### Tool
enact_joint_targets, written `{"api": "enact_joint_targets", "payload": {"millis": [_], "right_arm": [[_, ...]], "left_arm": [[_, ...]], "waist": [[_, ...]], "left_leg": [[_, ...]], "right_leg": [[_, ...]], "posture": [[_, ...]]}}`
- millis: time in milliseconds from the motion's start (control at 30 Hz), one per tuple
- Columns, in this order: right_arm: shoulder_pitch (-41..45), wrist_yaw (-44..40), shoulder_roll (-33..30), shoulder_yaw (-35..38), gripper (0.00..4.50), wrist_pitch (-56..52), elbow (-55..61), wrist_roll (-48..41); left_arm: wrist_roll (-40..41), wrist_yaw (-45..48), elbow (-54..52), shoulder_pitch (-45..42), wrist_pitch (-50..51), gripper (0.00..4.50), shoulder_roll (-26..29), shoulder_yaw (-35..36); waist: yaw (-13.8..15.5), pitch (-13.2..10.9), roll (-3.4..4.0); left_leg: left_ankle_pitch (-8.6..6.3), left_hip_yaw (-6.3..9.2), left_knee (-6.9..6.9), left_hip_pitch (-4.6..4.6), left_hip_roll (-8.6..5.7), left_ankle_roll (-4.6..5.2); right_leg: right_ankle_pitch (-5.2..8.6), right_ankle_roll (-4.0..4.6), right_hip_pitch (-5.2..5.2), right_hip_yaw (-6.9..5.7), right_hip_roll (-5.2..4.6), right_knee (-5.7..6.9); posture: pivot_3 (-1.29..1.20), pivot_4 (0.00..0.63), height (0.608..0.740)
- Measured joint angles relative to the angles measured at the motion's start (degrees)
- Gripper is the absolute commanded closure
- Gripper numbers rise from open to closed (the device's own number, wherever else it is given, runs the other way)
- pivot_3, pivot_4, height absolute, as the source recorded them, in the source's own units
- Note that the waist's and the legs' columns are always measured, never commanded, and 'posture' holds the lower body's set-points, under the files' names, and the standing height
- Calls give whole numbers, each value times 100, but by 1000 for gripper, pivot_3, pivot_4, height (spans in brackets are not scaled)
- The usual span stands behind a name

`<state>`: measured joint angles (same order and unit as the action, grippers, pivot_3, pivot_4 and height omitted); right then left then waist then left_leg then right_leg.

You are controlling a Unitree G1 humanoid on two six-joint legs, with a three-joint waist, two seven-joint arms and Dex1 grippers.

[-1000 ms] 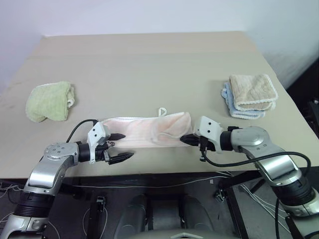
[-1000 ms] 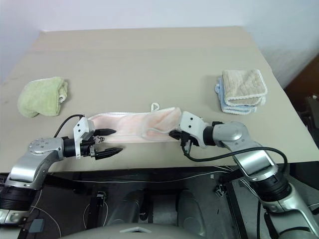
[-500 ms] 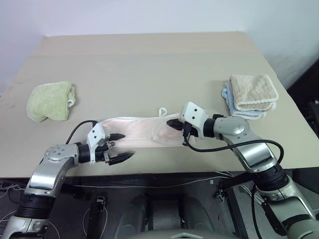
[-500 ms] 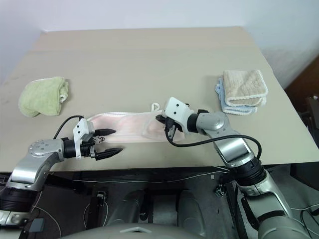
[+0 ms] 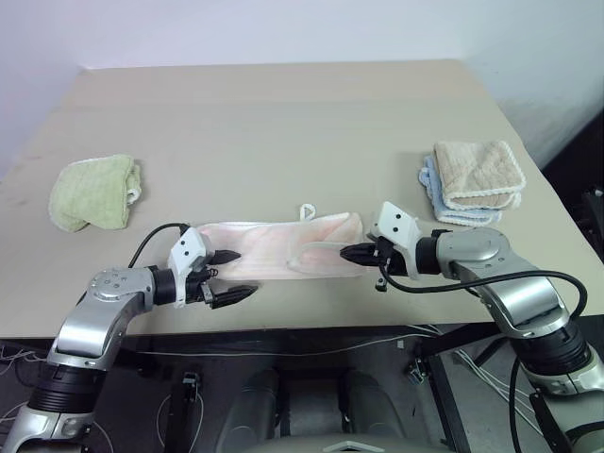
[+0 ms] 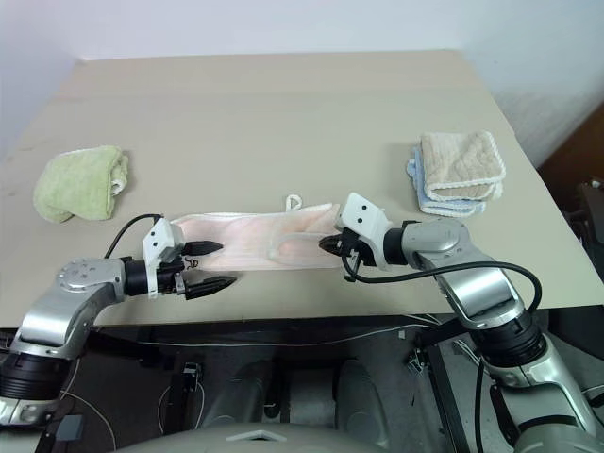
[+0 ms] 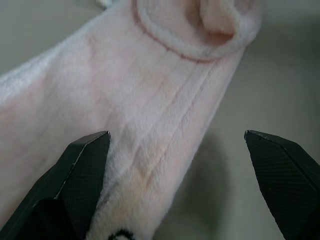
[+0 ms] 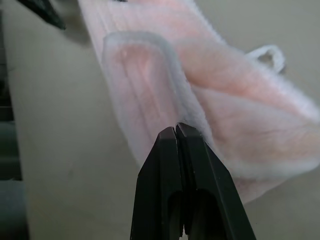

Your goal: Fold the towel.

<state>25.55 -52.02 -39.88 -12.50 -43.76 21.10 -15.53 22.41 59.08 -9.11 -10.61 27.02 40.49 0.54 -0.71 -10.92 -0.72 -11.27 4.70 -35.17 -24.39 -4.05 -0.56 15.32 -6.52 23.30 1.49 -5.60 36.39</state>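
Note:
The pale pink towel [image 5: 274, 247] lies as a long folded strip near the table's front edge, its white loop tab [image 5: 307, 210] on the far side. My left gripper [image 5: 236, 276] is open at the strip's left end, one finger over the cloth and the other off its near edge. In the left wrist view the towel [image 7: 150, 100] sits between the spread fingers [image 7: 85, 170]. My right gripper [image 5: 347, 253] is shut at the strip's right end, its tips at the white-edged upper layer. The right wrist view shows the closed fingertips [image 8: 176, 131] against that edging.
A light green towel [image 5: 92, 192] is bunched at the far left. At the right, a beige towel with scalloped edging [image 5: 478, 173] rests on a folded blue cloth [image 5: 444, 212]. The table's front edge [image 5: 311, 326] runs just below both grippers.
Half a second ago my right gripper was further left over the strip. It is now back out at the right, and the strip is as long as before. The left gripper stayed put.

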Motion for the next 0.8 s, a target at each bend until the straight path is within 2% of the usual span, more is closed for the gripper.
{"api": "enact_joint_targets", "payload": {"millis": [233,500,700,800], "right_arm": [[-41,26,-47,-6,4463,29,-7,16],[-208,-61,-377,-149,4463,98,-43,191],[-189,115,-290,-270,4463,185,-273,402],[-44,292,2,-265,4463,152,-357,401]], "left_arm": [[117,-117,-369,-119,500,0,11,-1],[201,-141,-441,-104,586,0,145,29],[182,-18,-185,-17,285,0,147,28],[183,-11,-179,28,219,0,147,27]], "waist": [[5,0,0],[2,0,0],[3,0,0],[-4,0,0]], "left_leg": [[0,0,0,-1,-1,0],[0,-1,-1,-1,0,0],[0,-1,-1,-1,-1,0],[0,0,-1,-1,0,0]], "right_leg": [[0,-1,0,-1,1,-1],[0,0,-1,0,1,-1],[0,0,0,0,0,-2],[0,0,0,1,0,-1]], "posture": [[0,150,740],[0,150,740],[0,150,740],[0,150,740]]}}
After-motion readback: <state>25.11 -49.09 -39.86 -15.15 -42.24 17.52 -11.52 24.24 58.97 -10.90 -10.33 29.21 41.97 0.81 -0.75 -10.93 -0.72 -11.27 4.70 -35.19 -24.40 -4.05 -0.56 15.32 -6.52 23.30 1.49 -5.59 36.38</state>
